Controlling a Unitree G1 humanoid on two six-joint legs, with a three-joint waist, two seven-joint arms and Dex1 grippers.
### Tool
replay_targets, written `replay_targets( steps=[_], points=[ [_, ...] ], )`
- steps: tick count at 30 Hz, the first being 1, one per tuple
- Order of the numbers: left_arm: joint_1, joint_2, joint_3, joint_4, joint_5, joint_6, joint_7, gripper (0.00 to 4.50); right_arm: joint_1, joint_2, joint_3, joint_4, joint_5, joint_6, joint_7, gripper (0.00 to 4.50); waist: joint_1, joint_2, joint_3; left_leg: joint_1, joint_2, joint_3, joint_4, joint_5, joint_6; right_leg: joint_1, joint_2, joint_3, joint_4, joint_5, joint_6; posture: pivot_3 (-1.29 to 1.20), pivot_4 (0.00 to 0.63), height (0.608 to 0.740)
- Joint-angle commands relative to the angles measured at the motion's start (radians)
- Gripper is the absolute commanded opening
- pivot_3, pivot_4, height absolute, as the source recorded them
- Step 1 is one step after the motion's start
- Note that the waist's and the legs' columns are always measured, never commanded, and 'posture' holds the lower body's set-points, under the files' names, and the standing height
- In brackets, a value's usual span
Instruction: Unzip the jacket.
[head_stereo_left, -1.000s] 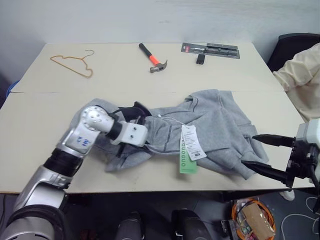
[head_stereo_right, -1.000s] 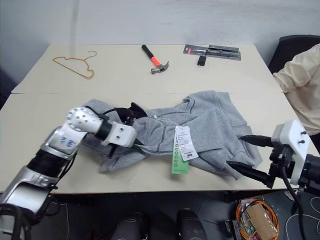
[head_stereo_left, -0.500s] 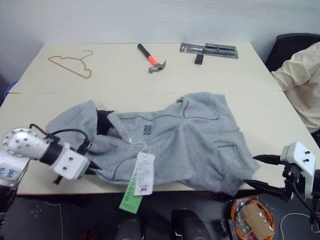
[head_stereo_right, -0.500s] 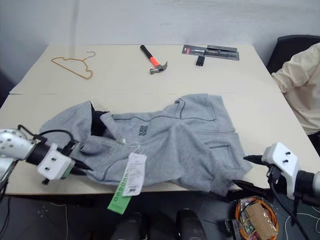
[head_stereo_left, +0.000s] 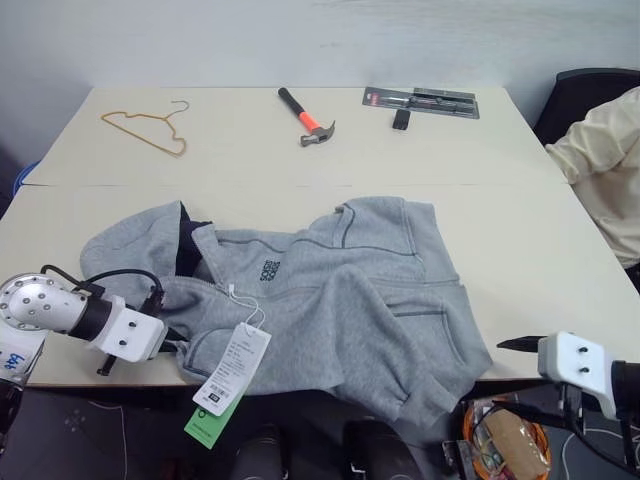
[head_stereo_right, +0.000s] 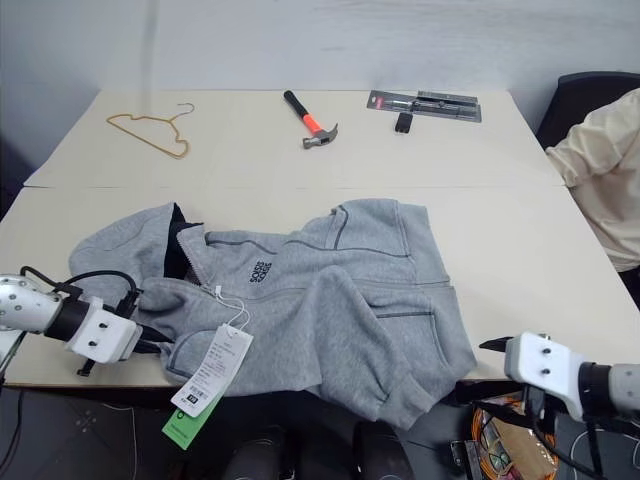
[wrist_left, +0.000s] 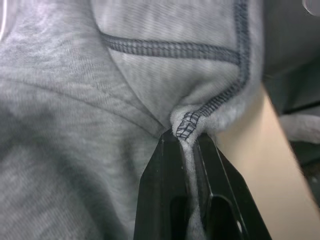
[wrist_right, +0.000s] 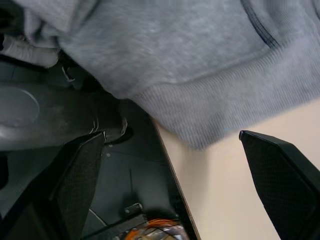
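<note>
The left arm (head_stereo_left: 40, 305) ends in a rounded silver wrist joint dotted with small screws, then a black collar and a white block. A thin black cable (head_stereo_left: 100, 275) loops over it. Blue marks show on the silver shell near the frame edge. The left pincer (wrist_left: 187, 192) has two glossy black tapering fingers. The right pincer (wrist_right: 175, 165) has wide, textured black fingers behind a white housing (head_stereo_left: 578, 365) with two small screws.

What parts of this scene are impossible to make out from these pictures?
- Jacket zipper: the eye views leave unclear how far it is open; folds cover the front.
- Hang tags: print too small to read.
- Packaged tool: too small to identify.
- Cream garment: cut off by the frame edge.
- Left gripper: the wrist view shows it pinching a hem, hiding the cloth between.
</note>
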Motion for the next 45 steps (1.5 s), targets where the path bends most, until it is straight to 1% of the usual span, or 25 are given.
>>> replay_targets(
  steps=[1, 4, 7, 8, 9, 11, 13, 16, 17, 19, 21, 22, 26, 27, 28, 30, 32, 34, 37, 38, 41, 43, 45],
  points=[
    [-0.007, -0.005, 0.006, -0.042, -0.018, 0.022, 0.016, 0.01, -0.039, 0.031, 0.098, -0.041, -0.041, -0.044, -0.049, 4.50, -0.001, 0.000, 0.000, 0.000, 0.000, 0.000, 0.000, 0.000, 0.000, 0.000, 0.000, 0.000, 0.000, 0.000, 0.000, 0.00, 0.150, 0.740],
    [-0.006, -0.009, 0.006, -0.051, -0.016, 0.030, 0.018, 0.01, -0.076, 0.051, 0.188, -0.021, -0.088, -0.067, -0.082, 4.50, 0.000, 0.000, 0.000, 0.000, 0.000, 0.000, 0.000, 0.001, -0.002, 0.000, 0.000, 0.000, 0.000, 0.000, 0.000, 0.00, 0.150, 0.740],
    [-0.009, -0.012, 0.007, -0.061, -0.018, 0.046, 0.020, 0.00, -0.127, 0.066, 0.244, 0.027, -0.104, -0.081, -0.104, 3.94, 0.001, 0.000, 0.000, 0.000, 0.000, 0.000, 0.001, 0.001, -0.002, 0.000, 0.000, 0.000, 0.000, 0.000, 0.000, 0.00, 0.150, 0.740],
    [-0.009, -0.012, 0.008, -0.064, -0.019, 0.049, 0.020, 0.00, -0.139, 0.064, 0.243, 0.035, -0.089, -0.079, -0.098, 3.65, 0.002, 0.000, 0.000, 0.000, 0.000, 0.000, 0.001, 0.001, -0.002, 0.000, 0.000, 0.000, 0.000, 0.000, 0.000, 0.00, 0.150, 0.740],
    [-0.007, -0.012, 0.009, -0.066, -0.020, 0.051, 0.019, 0.00, -0.146, 0.060, 0.237, 0.039, -0.074, -0.075, -0.092, 3.26, 0.003, 0.000, 0.000, 0.000, 0.000, 0.000, 0.001, 0.001, -0.002, 0.000, 0.000, 0.000, 0.000, 0.000, 0.000, 0.00, 0.150, 0.740],
    [-0.003, -0.008, 0.012, -0.067, -0.019, 0.053, 0.017, 0.00, -0.148, 0.043, 0.203, 0.030, -0.028, -0.052, -0.062, 2.62, 0.006, 0.000, 0.000, 0.000, 0.000, 0.000, 0.001, 0.001, -0.002, 0.000, 0.000, 0.000, 0.000, 0.000, 0.000, 0.00, 0.150, 0.740],
    [0.000, -0.004, 0.013, -0.059, -0.011, 0.043, 0.016, 0.00, -0.140, 0.025, 0.154, 0.002, 0.046, -0.003, -0.023, 1.80, 0.008, 0.000, 0.000, 0.000, 0.000, 0.000, 0.001, 0.001, -0.002, 0.000, 0.000, 0.000, 0.000, 0.000, 0.000, 0.00, 0.150, 0.740],
    [-0.003, -0.005, 0.009, -0.039, 0.001, 0.026, 0.018, 0.00, -0.123, -0.003, 0.087, -0.039, 0.166, 0.084, 0.041, 1.02, 0.012, 0.000, 0.000, 0.000, 0.000, 0.001, 0.001, 0.001, -0.002, 0.000, -0.001, 0.001, 0.000, 0.000, 0.000, 0.00, 0.150, 0.740],
    [-0.006, -0.007, 0.007, -0.035, 0.002, 0.024, 0.019, 0.00, -0.126, -0.012, 0.072, -0.044, 0.193, 0.108, 0.055, 0.60, 0.012, 0.000, 0.000, 0.000, 0.000, 0.001, 0.001, 0.001, -0.001, 0.000, -0.001, 0.001, 0.000, 0.000, 0.000, 0.00, 0.150, 0.740],
    [-0.019, -0.015, -0.001, -0.027, 0.007, 0.021, 0.022, 0.00, -0.159, -0.027, 0.067, -0.019, 0.209, 0.120, 0.065, 0.05, 0.012, -0.001, 0.000, 0.000, 0.000, 0.000, 0.001, 0.000, 0.001, 0.000, -0.001, 0.000, 0.000, 0.000, 0.000, 0.00, 0.150, 0.740],
    [-0.033, -0.025, -0.010, -0.020, 0.011, 0.018, 0.026, 0.00, -0.211, -0.045, 0.088, 0.045, 0.169, 0.093, 0.063, 0.02, 0.012, -0.001, 0.000, 0.000, 0.000, 0.000, 0.001, -0.002, 0.003, 0.000, -0.001, 0.000, 0.000, 0.000, 0.000, 0.00, 0.150, 0.740],
    [-0.042, -0.032, -0.015, -0.016, 0.013, 0.015, 0.027, 0.00, -0.248, -0.061, 0.115, 0.111, 0.107, 0.036, 0.058, 0.02, 0.012, -0.001, 0.000, 0.000, 0.000, 0.000, 0.002, -0.002, 0.003, 0.000, -0.001, 0.000, 0.000, 0.000, 0.000, 0.00, 0.150, 0.740],
    [-0.072, -0.051, -0.033, 0.016, 0.030, -0.010, 0.026, 0.00, -0.456, -0.118, 0.256, 0.446, -0.177, -0.281, -0.037, 0.02, 0.013, 0.000, 0.000, 0.000, -0.001, 0.001, 0.003, -0.002, 0.003, 0.000, -0.001, 0.000, 0.001, 0.000, 0.000, 0.00, 0.150, 0.740],
    [-0.075, -0.051, -0.035, 0.029, 0.036, -0.024, 0.028, 0.00, -0.524, -0.140, 0.290, 0.560, -0.252, -0.371, -0.082, 0.02, 0.014, 0.000, 0.000, 0.000, -0.001, 0.002, 0.003, -0.001, 0.002, 0.000, -0.001, 0.000, 0.001, 0.000, 0.000, 0.00, 0.150, 0.740],
    [-0.077, -0.051, -0.037, 0.038, 0.039, -0.035, 0.029, 0.00, -0.575, -0.153, 0.315, 0.646, -0.301, -0.439, -0.112, 0.02, 0.014, 0.001, 0.000, 0.000, -0.001, 0.003, 0.003, 0.000, 0.000, -0.001, -0.001, 0.000, 0.001, 0.000, 0.000, 0.00, 0.150, 0.740],
    [-0.054, -0.039, -0.027, 0.042, 0.034, -0.050, 0.030, 0.00, -0.646, -0.184, 0.338, 0.777, -0.350, -0.544, -0.148, 0.02, 0.015, 0.002, 0.001, 0.000, -0.001, 0.004, 0.003, 0.001, -0.001, -0.002, -0.001, 0.001, 0.001, 0.000, 0.000, 0.00, 0.150, 0.740],
    [-0.026, -0.028, -0.019, 0.038, 0.029, -0.059, 0.035, 0.00, -0.681, -0.198, 0.350, 0.849, -0.356, -0.614, -0.156, 0.02, 0.014, 0.002, 0.001, 0.000, -0.001, 0.004, 0.003, 0.001, -0.001, -0.002, -0.001, 0.002, 0.001, 0.000, 0.000, 0.00, 0.150, 0.740],
    [0.021, -0.018, -0.012, 0.024, 0.028, -0.077, 0.047, 0.00, -0.682, -0.211, 0.359, 0.888, -0.365, -0.679, -0.176, 0.02, 0.011, 0.002, 0.001, 0.000, 0.000, 0.005, 0.002, 0.001, -0.001, -0.002, -0.001, 0.003, 0.001, 0.000, 0.000, 0.00, 0.150, 0.740],
    [0.093, -0.012, -0.009, -0.023, 0.023, -0.078, 0.068, 0.00, -0.636, -0.195, 0.352, 0.875, -0.311, -0.710, -0.169, 0.02, 0.010, 0.002, 0.001, 0.000, 0.000, 0.006, 0.002, 0.001, -0.001, -0.002, -0.001, 0.003, 0.001, 0.000, 0.000, 0.00, 0.150, 0.740],
    [0.109, -0.012, -0.009, -0.039, 0.022, -0.071, 0.076, 0.00, -0.613, -0.184, 0.344, 0.855, -0.282, -0.703, -0.165, 0.02, 0.010, 0.002, 0.001, 0.000, 0.000, 0.006, 0.002, 0.001, -0.001, -0.001, -0.001, 0.003, 0.001, 0.000, 0.000, 0.00, 0.150, 0.740],
    [0.141, -0.015, -0.003, -0.098, -0.005, 0.003, 0.100, 0.00, -0.502, -0.172, 0.315, 0.729, -0.164, -0.590, -0.111, 0.02, 0.010, 0.002, 0.000, 0.002, 0.000, 0.006, 0.002, 0.001, -0.001, 0.000, -0.002, 0.004, 0.001, 0.000, 0.000, 0.00, 0.150, 0.740],
    [0.156, -0.005, 0.013, -0.141, -0.054, 0.104, 0.093, 0.00, -0.438, -0.179, 0.275, 0.661, -0.118, -0.513, -0.100, 0.68, 0.009, 0.002, 0.000, 0.002, 0.000, 0.005, 0.002, 0.001, -0.001, 0.000, -0.001, 0.004, 0.001, 0.000, 0.000, 0.00, 0.150, 0.740],
    [0.167, 0.016, 0.028, -0.167, -0.092, 0.178, 0.071, 0.55, -0.379, -0.189, 0.217, 0.602, -0.081, -0.455, -0.086, 1.30, 0.008, 0.002, 0.000, 0.002, 0.000, 0.005, 0.002, 0.000, -0.001, 0.001, -0.001, 0.004, 0.001, 0.000, 0.000, 0.00, 0.150, 0.740]
  ],
)
